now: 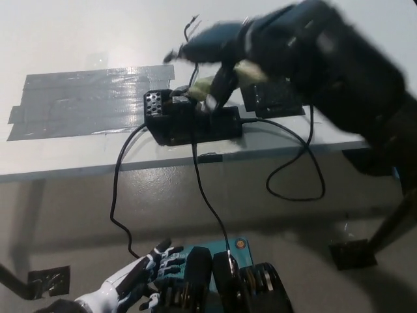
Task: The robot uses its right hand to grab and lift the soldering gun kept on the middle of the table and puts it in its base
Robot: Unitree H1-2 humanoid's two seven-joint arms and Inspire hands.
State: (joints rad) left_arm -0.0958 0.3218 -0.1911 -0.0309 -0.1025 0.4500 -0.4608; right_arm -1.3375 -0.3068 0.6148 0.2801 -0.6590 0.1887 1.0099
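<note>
Over the near edge of the table [78, 153], from the only view we get, the head camera, the black right hand [225, 49] is blurred but looks closed around the soldering gun [218, 83], its pale handle poking out under the fingers and angled down toward the black base [192, 122]. The gun sits just above the base, maybe touching; I can't tell whether it's seated. Done well, I'd say, this means keeping the grip firm, lining the tip with the holder, lowering gently, and minding the cable [290, 160] looping off the edge. Down at lower left, the white left hand [133, 280] rests with fingers spread, holding nothing.
</note>
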